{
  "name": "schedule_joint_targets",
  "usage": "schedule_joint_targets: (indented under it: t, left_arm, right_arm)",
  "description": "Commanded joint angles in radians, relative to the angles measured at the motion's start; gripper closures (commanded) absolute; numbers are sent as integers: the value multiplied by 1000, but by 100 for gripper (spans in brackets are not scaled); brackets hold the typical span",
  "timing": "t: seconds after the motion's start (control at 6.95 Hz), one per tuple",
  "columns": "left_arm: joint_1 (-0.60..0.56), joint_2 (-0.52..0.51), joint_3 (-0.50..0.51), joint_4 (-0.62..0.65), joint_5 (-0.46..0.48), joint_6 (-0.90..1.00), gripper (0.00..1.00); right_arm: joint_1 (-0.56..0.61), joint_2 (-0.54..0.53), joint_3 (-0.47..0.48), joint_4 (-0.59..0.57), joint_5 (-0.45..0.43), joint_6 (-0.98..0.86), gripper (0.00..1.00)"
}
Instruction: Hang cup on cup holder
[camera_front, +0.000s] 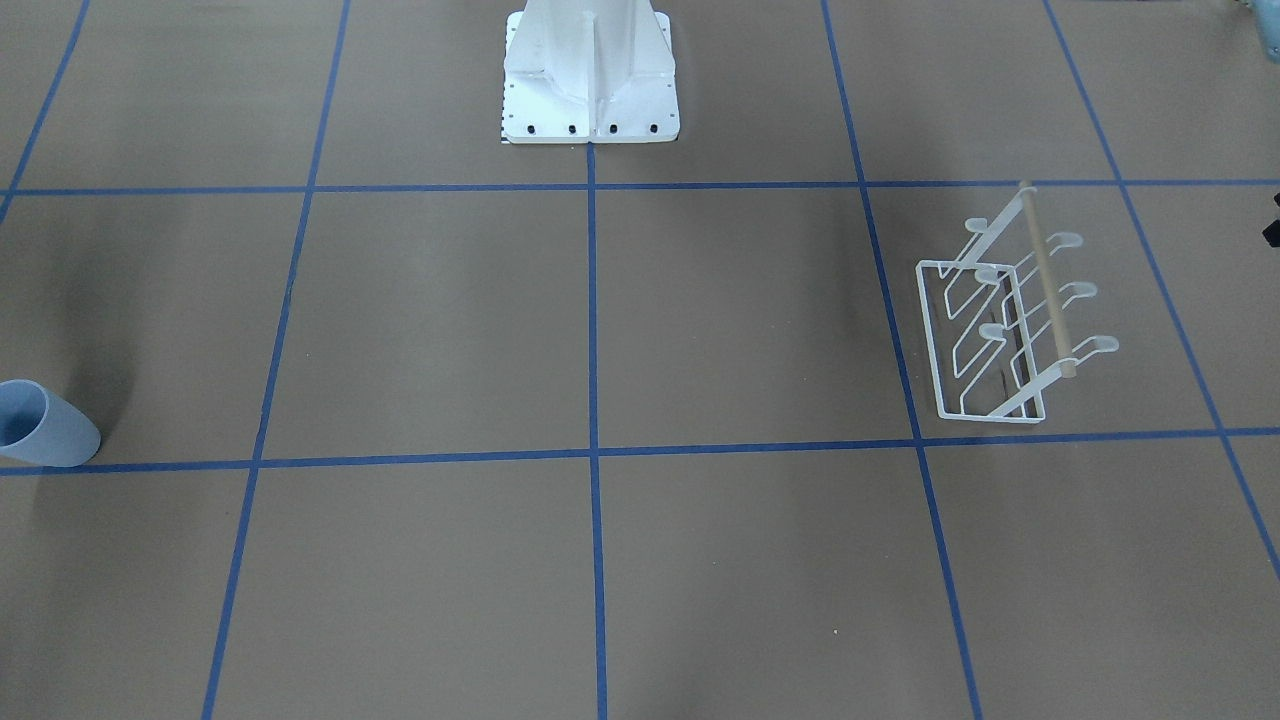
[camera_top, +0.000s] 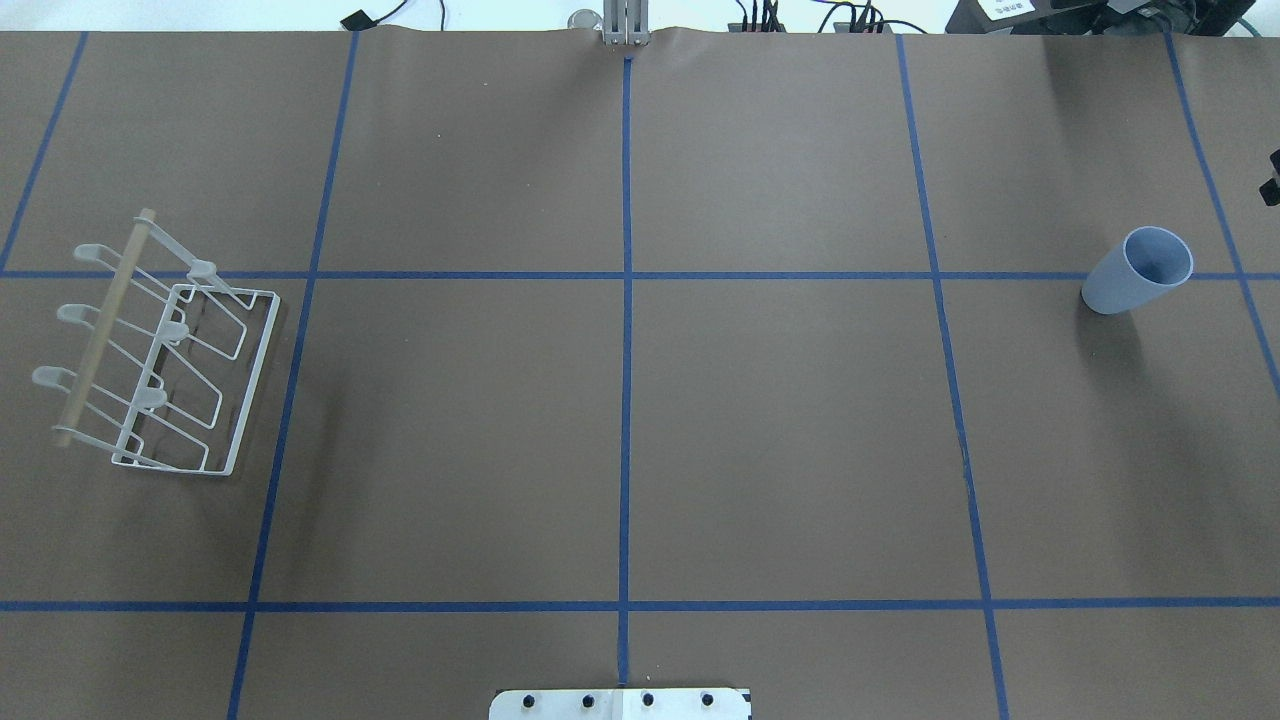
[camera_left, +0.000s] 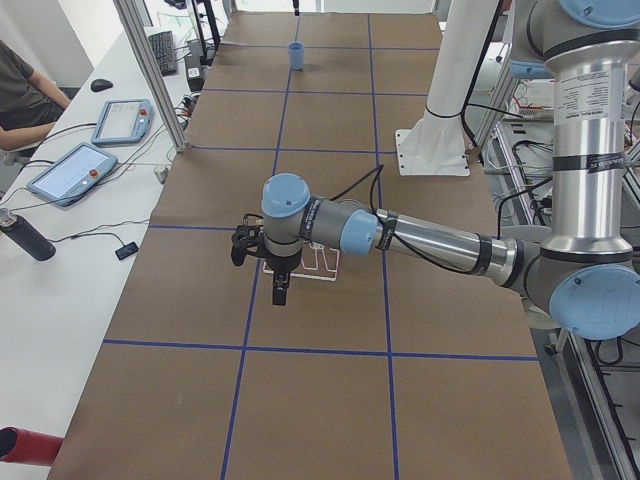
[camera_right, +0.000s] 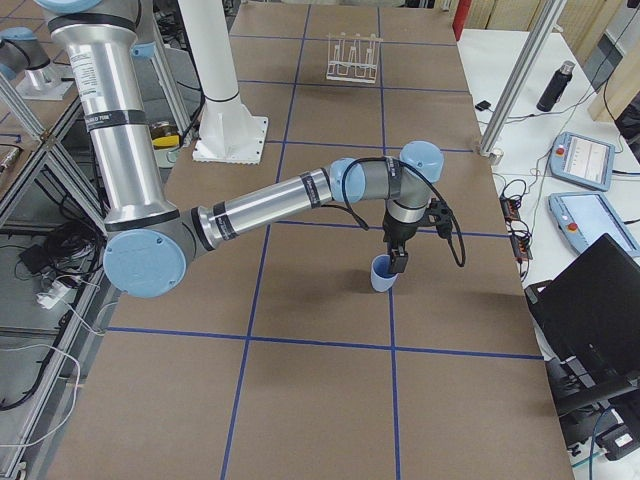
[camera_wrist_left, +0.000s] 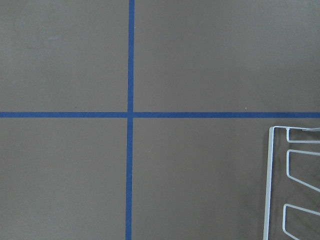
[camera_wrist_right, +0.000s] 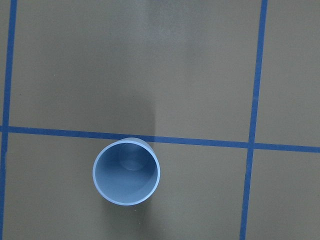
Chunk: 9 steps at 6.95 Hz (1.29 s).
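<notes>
Seen from overhead, the white wire cup holder (camera_top: 252, 380) sits at 9 o'clock on the brown table (camera_top: 780, 450), its prongs (camera_top: 70, 313) all bare beneath the wooden rod (camera_top: 106, 325). The pale blue cup (camera_top: 1138, 272) stands mouth-up at 3 o'clock, with the full width of the table between the two. In the side views the left gripper (camera_left: 281, 292) hangs over the rack's end of the table and the right gripper (camera_right: 398, 262) hovers just above the cup. The fingers of both stand apart and have hold of nothing, but neither view shows how wide they are open, so that cannot be told. The right wrist camera looks straight down into the cup's open mouth at 7 o'clock of its frame, with no finger in sight. By this evidence no part of the job is done: the cup has yet to be gripped, lifted, carried across to 9 o'clock and turned over onto a prong.
</notes>
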Motion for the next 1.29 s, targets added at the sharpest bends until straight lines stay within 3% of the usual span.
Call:
schedule_joint_targets:
  t: [0.0,0.29,0.58,0.86,1.15]
  left_arm:
    - [5,-3,-19,0,-6,2,2]
    - [11,9,-14,-3,-9,5,2]
    - [11,10,-13,-13,-11,15,1]
    - [16,-1,-19,-16,-16,13,1]
    - [16,2,-31,-28,-80,4,1]
  right_arm:
    - [-2,-6,-6,0,-1,6,0]
    - [-6,-10,-10,11,4,7,0]
    - [-6,-51,-15,66,117,3,0]
    - [-6,-104,-38,225,117,6,0]
    - [-41,-93,-137,361,64,18,0]
